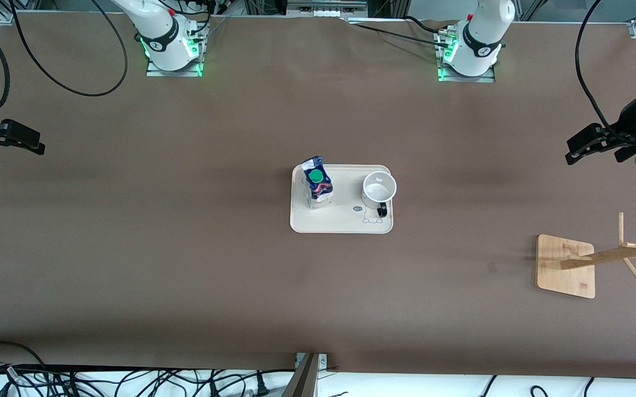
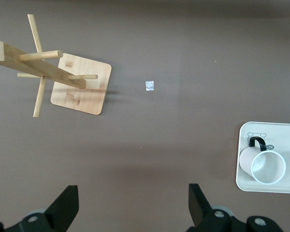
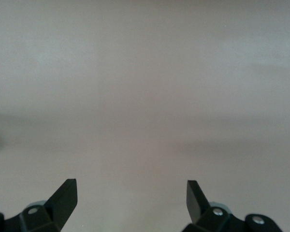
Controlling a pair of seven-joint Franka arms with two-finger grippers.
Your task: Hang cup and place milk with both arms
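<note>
The white cup (image 1: 378, 189) stands upright on a cream tray (image 1: 341, 225) at mid-table, with its black handle turned toward the front camera. The milk (image 1: 318, 184), blue-topped with a green cap, stands on the same tray toward the right arm's end. My left gripper (image 1: 571, 155) is open and empty in the air over the left arm's end of the table. Its wrist view shows its open gripper (image 2: 134, 203), the cup (image 2: 267, 165) and the tray (image 2: 275, 131). My right gripper (image 1: 38, 145) is open and empty over the right arm's end. Its wrist view shows its open gripper (image 3: 131, 193) above bare table.
A wooden peg rack (image 1: 566, 266) on a square base stands at the left arm's end, nearer to the front camera than the tray. It also shows in the left wrist view (image 2: 81, 86). A small scrap (image 2: 150, 85) lies on the brown table between rack and tray.
</note>
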